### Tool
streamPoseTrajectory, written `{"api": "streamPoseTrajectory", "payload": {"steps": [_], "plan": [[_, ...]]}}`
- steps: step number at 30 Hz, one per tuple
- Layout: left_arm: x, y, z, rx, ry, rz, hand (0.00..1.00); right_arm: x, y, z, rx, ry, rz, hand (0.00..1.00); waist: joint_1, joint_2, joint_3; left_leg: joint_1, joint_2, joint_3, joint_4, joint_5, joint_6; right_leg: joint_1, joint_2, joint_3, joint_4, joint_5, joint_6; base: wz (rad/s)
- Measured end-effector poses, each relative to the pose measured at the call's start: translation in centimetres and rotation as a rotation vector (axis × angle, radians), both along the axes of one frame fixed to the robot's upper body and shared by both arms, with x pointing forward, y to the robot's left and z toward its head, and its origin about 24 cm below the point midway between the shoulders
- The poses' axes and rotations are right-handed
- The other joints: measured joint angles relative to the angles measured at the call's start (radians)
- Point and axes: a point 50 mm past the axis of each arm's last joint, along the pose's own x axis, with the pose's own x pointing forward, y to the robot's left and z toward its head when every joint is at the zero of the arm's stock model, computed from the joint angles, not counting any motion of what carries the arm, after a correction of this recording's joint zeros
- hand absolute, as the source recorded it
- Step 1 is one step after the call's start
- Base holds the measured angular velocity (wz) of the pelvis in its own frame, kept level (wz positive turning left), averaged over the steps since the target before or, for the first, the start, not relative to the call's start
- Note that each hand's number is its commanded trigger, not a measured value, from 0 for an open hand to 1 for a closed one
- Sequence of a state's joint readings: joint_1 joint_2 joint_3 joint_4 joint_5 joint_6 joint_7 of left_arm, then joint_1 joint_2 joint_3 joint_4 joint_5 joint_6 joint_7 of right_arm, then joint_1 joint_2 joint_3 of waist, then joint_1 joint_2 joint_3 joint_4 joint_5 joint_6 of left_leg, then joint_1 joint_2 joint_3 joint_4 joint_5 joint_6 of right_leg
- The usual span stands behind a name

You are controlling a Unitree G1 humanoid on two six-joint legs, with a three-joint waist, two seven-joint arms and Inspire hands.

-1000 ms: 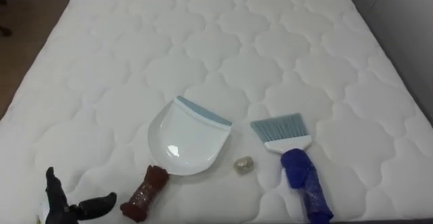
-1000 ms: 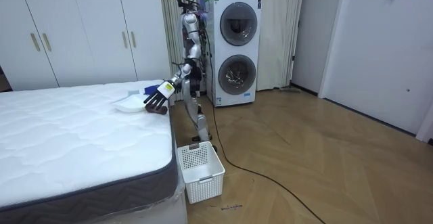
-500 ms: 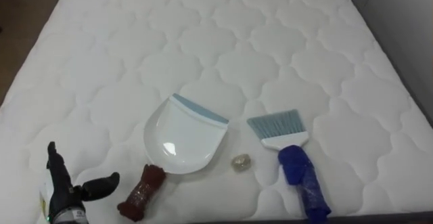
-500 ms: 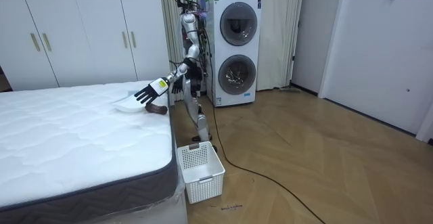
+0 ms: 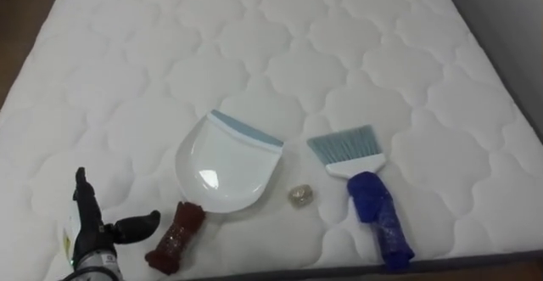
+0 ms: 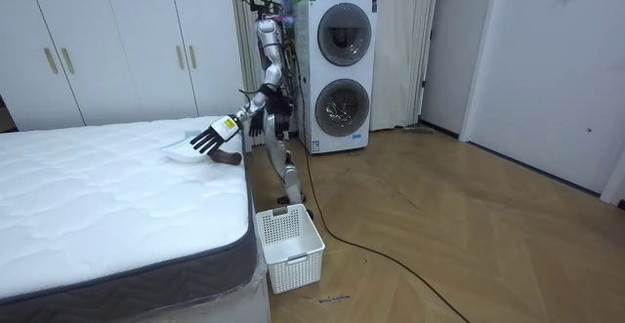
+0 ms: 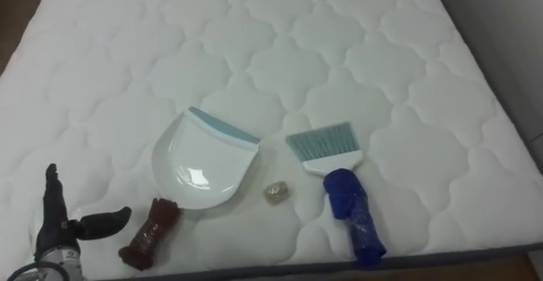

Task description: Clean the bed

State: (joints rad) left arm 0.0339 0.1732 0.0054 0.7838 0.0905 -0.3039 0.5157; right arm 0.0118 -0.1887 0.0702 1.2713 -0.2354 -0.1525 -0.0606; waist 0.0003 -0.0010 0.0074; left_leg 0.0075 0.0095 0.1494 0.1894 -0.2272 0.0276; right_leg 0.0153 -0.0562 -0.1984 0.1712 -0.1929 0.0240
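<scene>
Moves the left hand a little, stretched out nearly level over the bed as it was a second ago; eye views shifted as a whole as well. Leaves the things on the quilted white mattress where they lay.

Near the close edge: small crumpled scrap, pale and shiny, between dustpan and brush, just beside the pan's rounded back, apart from the brush.

Left of the scrap: white dustpan, flat on the bed, blue-grey lip turned away from the robot, brown handle slanting toward the close edge.

Right of the scrap: brush, pale blue bristles pointing up the bed, dark blue handle toward the edge.

At lower left of the eye views: left hand, fingers straight and pointing up the bed, thumb spread toward the brown handle with a gap between; grips nothing.

Stands at the bed's edge, beside stacked washing machines. On the wooden floor by the bed's near corner: white basket.
</scene>
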Motion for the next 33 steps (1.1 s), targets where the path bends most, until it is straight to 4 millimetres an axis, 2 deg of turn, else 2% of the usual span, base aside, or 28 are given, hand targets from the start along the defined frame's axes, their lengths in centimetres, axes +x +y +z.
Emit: {"api": "streamPoseTrajectory", "payload": {"steps": [3, 4, 7, 10, 15, 17, 18, 19, 20, 21, 22, 23, 24, 26, 27, 29, 30, 32, 33], "plan": [[0.5, -0.2, 0.2, -0.003, -0.012, -0.004, 0.00, 0.4, 0.1, 0.0, 0.005, 0.001, 0.015, 0.00, -0.005, -0.002, 0.0000, -0.013, 0.000, -0.003, 0.000, 0.000, 0.000, -0.012, -0.001, -0.006, 0.000, 0.000, 0.000, 0.04], [0.7, -0.3, 0.3, -0.003, -0.017, -0.009, 0.00, 0.8, 0.2, 0.1, 0.014, -0.001, 0.018, 0.00, -0.017, -0.005, 0.0027, -0.019, 0.000, -0.004, 0.000, 0.000, 0.000, -0.016, -0.001, -0.007, 0.000, 0.000, 0.000, 0.00], [0.7, -0.5, 0.2, -0.003, -0.013, -0.021, 0.00, 1.2, 0.2, 0.1, 0.018, -0.009, 0.020, 0.00, -0.024, -0.016, 0.0042, -0.016, 0.000, -0.004, -0.001, 0.000, 0.000, -0.016, -0.001, -0.007, 0.001, 0.000, 0.000, -0.05], [1.0, -0.6, 0.3, -0.004, -0.017, -0.027, 0.00, 1.3, 0.2, 0.2, 0.019, -0.013, 0.019, 0.00, -0.025, -0.033, 0.0113, -0.017, 0.000, -0.012, -0.001, 0.000, 0.000, -0.018, 0.000, -0.007, 0.000, 0.000, 0.000, -0.05], [1.0, -0.9, 0.0, -0.006, 0.000, -0.047, 0.00, 1.4, 0.2, 0.2, 0.024, -0.019, 0.002, 0.00, -0.027, -0.039, 0.0105, -0.017, 0.001, -0.019, -0.001, 0.000, 0.000, -0.031, 0.001, -0.007, 0.012, 0.000, 0.000, -0.08], [0.9, -1.0, -0.1, -0.007, 0.006, -0.056, 0.00, 1.6, 0.3, 0.2, 0.025, -0.024, 0.005, 0.00, -0.024, -0.036, 0.0103, -0.018, 0.005, -0.053, 0.008, 0.000, 0.000, -0.052, 0.000, -0.021, 0.056, 0.000, 0.000, -0.15], [1.0, -1.0, -0.2, -0.008, 0.015, -0.062, 0.00, 1.7, 0.5, 0.2, 0.028, -0.025, 0.009, 0.00, -0.027, -0.046, 0.0136, -0.057, -0.006, -0.047, 0.079, -0.001, -0.001, -0.047, -0.022, -0.012, 0.066, 0.006, -0.009, 0.16], [1.2, -1.1, -0.2, -0.008, 0.017, -0.072, 0.00, 1.6, 0.6, 0.2, 0.030, -0.025, 0.006, 0.00, -0.030, -0.063, 0.0207, -0.102, -0.018, -0.021, 0.138, -0.019, -0.007, -0.035, -0.038, 0.030, 0.058, 0.007, -0.010, 0.66], [2.3, -1.9, 0.1, -0.014, 0.003, -0.117, 0.00, 1.1, 0.2, 0.1, 0.018, -0.015, -0.016, 0.00, -0.037, -0.075, 0.0180, -0.195, -0.040, -0.001, 0.100, -0.001, 0.000, -0.038, -0.057, 0.090, 0.049, 0.007, -0.009, 0.98], [3.5, -3.1, 0.7, -0.016, -0.028, -0.176, 0.00, 0.7, -0.5, 0.1, 0.005, 0.002, -0.041, 0.00, -0.029, -0.059, 0.0184, -0.273, -0.031, 0.037, 0.017, 0.151, 0.066, -0.063, -0.053, 0.082, 0.074, -0.009, 0.013, 0.71], [3.5, -3.2, 0.6, -0.013, -0.021, -0.196, 0.00, 0.4, 0.0, -0.1, 0.017, 0.014, -0.058, 0.00, 0.006, -0.077, 0.0154, -0.271, -0.030, 0.085, 0.038, 0.155, 0.061, -0.082, -0.069, 0.071, 0.090, -0.034, 0.041, 0.16], [3.4, -3.2, 0.4, -0.013, -0.013, -0.196, 0.00, 0.6, 0.1, -0.1, 0.019, 0.010, -0.062, 0.00, 0.013, -0.076, 0.0157, -0.269, -0.027, 0.089, 0.039, 0.154, 0.061, -0.084, -0.070, 0.056, 0.083, -0.034, 0.043, -0.33], [3.2, -3.0, 0.2, -0.010, 0.000, -0.193, 0.00, 0.9, 0.0, -0.1, 0.014, 0.014, -0.073, 0.00, 0.022, -0.064, 0.0208, -0.266, -0.021, 0.079, 0.041, 0.154, 0.061, -0.090, -0.059, 0.041, 0.054, -0.030, 0.042, -0.21], [3.1, -2.9, 0.0, -0.011, 0.014, -0.191, 0.00, 0.8, -0.2, 0.0, -0.004, 0.013, -0.066, 0.00, 0.024, -0.057, 0.0226, -0.263, -0.029, 0.066, 0.041, 0.151, 0.060, -0.105, -0.055, 0.037, -0.013, 0.035, 0.032, -0.08], [2.9, -3.0, -0.2, -0.016, 0.026, -0.190, 0.00, 1.0, -0.3, 0.1, -0.015, 0.004, -0.064, 0.00, 0.013, -0.045, 0.0219, -0.262, -0.027, 0.064, 0.041, 0.147, 0.058, -0.104, -0.047, 0.019, -0.014, 0.039, 0.025, 0.00], [2.8, -3.0, -0.3, -0.020, 0.035, -0.191, 0.00, 1.5, -0.2, 0.1, -0.020, 0.004, -0.037, 0.00, 0.003, -0.028, 0.0213, -0.258, -0.018, 0.064, 0.041, 0.146, 0.056, -0.105, -0.038, 0.013, 0.001, 0.039, 0.020, 0.00], [2.9, -3.0, -0.4, -0.021, 0.043, -0.194, 0.00, 1.5, -0.1, 0.1, -0.021, 0.009, -0.029, 0.00, 0.000, -0.020, 0.0184, -0.255, -0.011, 0.063, 0.041, 0.143, 0.052, -0.106, -0.032, 0.008, 0.009, 0.037, 0.015, 0.00], [2.9, -2.8, -0.6, -0.021, 0.055, -0.188, 0.00, 1.6, -0.1, 0.1, -0.021, 0.015, -0.019, 0.00, 0.004, -0.017, 0.0194, -0.248, -0.005, 0.062, 0.039, 0.139, 0.045, -0.118, -0.029, 0.005, 0.023, 0.030, 0.005, -0.09], [2.8, -2.6, -0.6, -0.022, 0.060, -0.178, 0.00, 1.8, -0.1, 0.2, -0.020, 0.014, -0.016, 0.00, 0.003, -0.020, 0.0204, -0.248, -0.005, 0.064, 0.040, 0.137, 0.038, -0.124, -0.030, 0.003, 0.034, 0.013, 0.003, -0.12]]}}
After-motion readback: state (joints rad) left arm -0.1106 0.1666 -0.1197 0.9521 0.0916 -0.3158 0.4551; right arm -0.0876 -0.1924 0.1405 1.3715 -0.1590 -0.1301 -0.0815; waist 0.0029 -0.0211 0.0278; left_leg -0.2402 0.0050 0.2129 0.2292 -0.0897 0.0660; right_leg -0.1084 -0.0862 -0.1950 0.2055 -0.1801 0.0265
